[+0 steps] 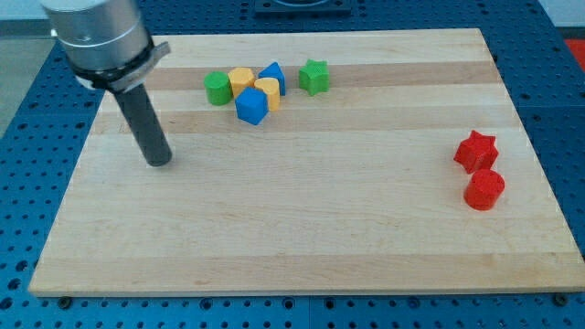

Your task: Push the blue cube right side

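The blue cube [250, 106] sits on the wooden board [302, 228] near the view's top, at the lower edge of a tight cluster of blocks. My tip [159, 161] rests on the board to the left of and below the cube, well apart from it. A green cylinder [218, 88], a yellow hexagonal block [241, 80], a yellow block [268, 91] and a blue triangular block [272, 76] crowd around the cube. The yellow block touches the cube's right side.
A green star block [313, 77] lies just right of the cluster. A red star block [476, 150] and a red cylinder [483, 189] sit near the board's right edge. Blue perforated table surrounds the board.
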